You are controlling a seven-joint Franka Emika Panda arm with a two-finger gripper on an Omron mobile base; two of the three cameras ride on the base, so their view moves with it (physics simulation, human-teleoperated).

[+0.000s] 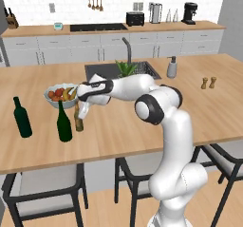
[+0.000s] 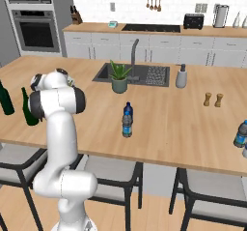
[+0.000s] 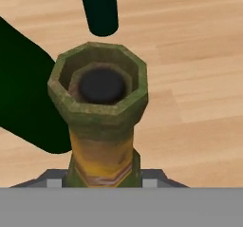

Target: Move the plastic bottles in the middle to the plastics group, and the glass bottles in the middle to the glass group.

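The amber-brown glass bottle (image 1: 79, 122) stands on the counter right beside one of the two tall green wine bottles (image 1: 64, 124); the other wine bottle (image 1: 21, 118) is further left. My gripper (image 1: 82, 110) is shut on the amber bottle's neck from above. In the hand view I look down into the bottle's mouth (image 3: 98, 86), the gripper (image 3: 104, 177) hugging its neck and a green wine bottle (image 3: 26, 102) close behind. The squat dark-blue plastic bottle (image 2: 127, 120) stands mid-counter. A pale bluish bottle (image 2: 240, 134) of the plastics group sits at the far right edge.
A fruit bowl (image 1: 59, 96) sits just behind the gripper. A potted plant (image 2: 119, 78), the sink (image 2: 152, 75) and a grey soap dispenser (image 2: 182, 76) lie further back. Two wooden shakers (image 2: 212, 99) stand to the right. Stools line the counter's near edge.
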